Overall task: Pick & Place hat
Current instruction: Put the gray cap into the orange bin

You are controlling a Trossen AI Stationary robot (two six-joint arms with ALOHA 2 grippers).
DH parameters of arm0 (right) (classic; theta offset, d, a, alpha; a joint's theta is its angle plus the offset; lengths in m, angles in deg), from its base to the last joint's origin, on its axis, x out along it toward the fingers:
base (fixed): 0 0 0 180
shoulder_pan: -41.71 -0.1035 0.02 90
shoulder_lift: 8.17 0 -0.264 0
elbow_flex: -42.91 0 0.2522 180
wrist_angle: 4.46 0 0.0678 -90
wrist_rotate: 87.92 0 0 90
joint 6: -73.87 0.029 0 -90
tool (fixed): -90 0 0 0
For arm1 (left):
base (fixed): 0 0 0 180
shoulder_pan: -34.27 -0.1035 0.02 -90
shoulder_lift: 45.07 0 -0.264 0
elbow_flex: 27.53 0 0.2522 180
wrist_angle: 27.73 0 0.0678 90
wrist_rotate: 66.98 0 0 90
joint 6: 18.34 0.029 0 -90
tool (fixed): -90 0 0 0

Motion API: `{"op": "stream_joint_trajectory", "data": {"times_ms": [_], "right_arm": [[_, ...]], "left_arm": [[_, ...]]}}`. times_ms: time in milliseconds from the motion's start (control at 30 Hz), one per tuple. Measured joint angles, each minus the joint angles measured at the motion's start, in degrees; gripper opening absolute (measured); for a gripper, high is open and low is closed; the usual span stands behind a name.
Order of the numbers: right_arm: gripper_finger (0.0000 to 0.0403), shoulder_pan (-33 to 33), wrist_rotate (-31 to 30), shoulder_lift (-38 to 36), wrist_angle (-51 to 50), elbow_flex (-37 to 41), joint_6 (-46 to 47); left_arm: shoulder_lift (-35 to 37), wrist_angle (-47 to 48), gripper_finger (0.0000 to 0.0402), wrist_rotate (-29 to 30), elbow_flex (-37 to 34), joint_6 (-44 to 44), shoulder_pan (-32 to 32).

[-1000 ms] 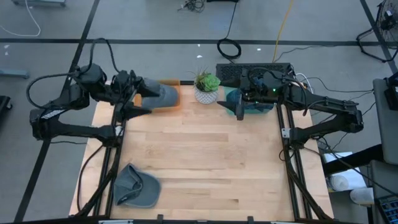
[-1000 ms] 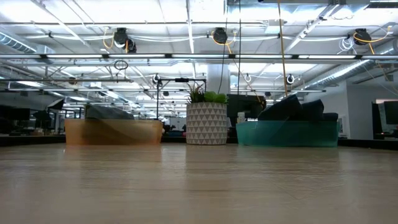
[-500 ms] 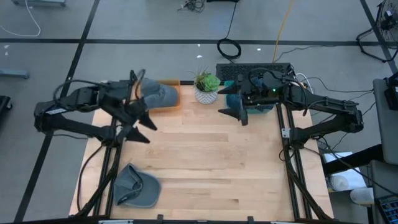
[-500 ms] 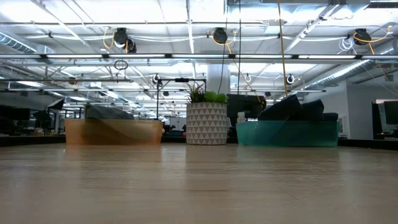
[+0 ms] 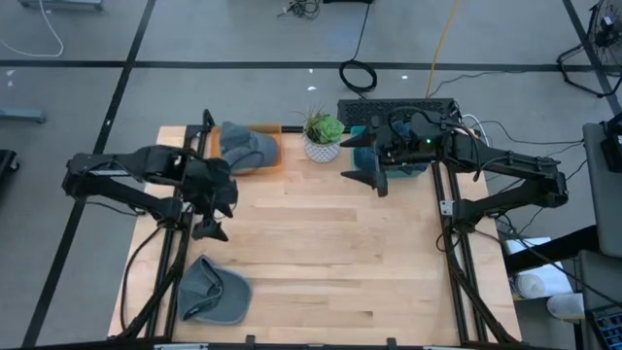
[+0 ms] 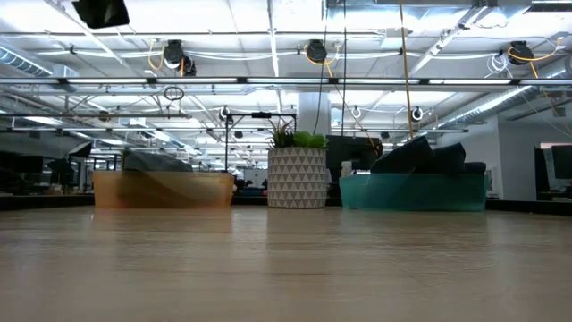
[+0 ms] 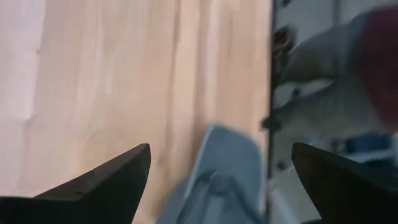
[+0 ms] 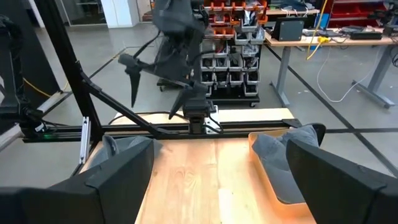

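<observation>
hidden: low view misses grey hat (image 5: 216, 292) at bench (image 5: 321, 253) near-left corner | left wrist view: hat blurred, cut off | left end effector (image 5: 216, 209) released above bench's left side | right end effector (image 5: 367, 163) released by teal bin (image 5: 416, 167)

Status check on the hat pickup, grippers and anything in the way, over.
Left gripper open, empty, above the table's left side. Right gripper open, waiting by the teal bin. Grey hat at the near left corner, untouched. Nothing between.
</observation>
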Motion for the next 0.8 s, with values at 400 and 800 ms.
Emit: {"op": "stream_joint_trajectory", "data": {"times_ms": [400,800], "right_arm": [[0.0354,0.0,0.2,0.0,0.0,0.0,2.0],[0.0354,0.0,0.0,0.0,0.4,0.0,0.9]], "left_arm": [[-7.7,11.2,0.0399,3.1,0.0,16.4,6.0],[-18.2,11.5,0.0399,1.9,-1.9,21.8,8.7]]}}
